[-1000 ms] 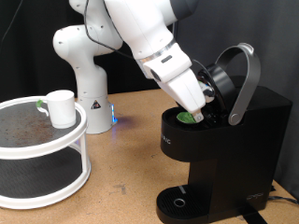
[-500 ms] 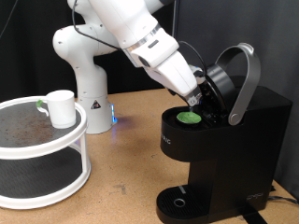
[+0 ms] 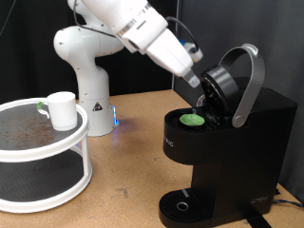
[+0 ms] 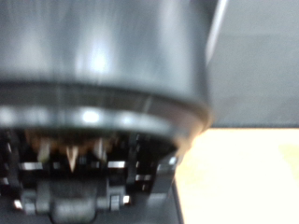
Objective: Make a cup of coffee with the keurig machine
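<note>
glossy black boxy keurig machine (image 3: 228, 142) gapes under the claw (image 3: 199, 83), whose grip i cannot tell

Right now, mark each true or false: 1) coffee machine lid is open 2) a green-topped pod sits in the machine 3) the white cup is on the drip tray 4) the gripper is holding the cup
1) True: the coffee machine has its lid raised.
2) True: the pod sits in the open chamber.
3) False: the cup stands on the round tiered stand at the exterior view's left.
4) False: the gripper is up by the raised lid, far from the cup.
</note>
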You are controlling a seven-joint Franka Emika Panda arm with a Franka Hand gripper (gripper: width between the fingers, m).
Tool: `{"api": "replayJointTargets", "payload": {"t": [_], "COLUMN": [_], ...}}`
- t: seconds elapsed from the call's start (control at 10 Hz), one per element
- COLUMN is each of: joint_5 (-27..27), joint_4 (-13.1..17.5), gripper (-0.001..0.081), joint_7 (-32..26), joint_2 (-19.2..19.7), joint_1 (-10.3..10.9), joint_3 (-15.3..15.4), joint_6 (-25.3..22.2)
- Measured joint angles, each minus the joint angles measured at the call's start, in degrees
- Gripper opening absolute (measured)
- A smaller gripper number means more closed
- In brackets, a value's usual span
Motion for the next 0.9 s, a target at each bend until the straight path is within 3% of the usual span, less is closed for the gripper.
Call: {"api": "replayJointTargets", "payload": {"t": [0.6,0.9], "joint_5": [-2.69,0.57], "joint_4": [4.22,4.05], "gripper": [0.0807,0.0807], "joint_7": [4.07,3.94], "joint_2": [-5.16,-5.14], "joint_1": [-2.38,-2.01], "joint_3": [-2.45,-2.30], "joint_6": [-11.02,-10.64]}}
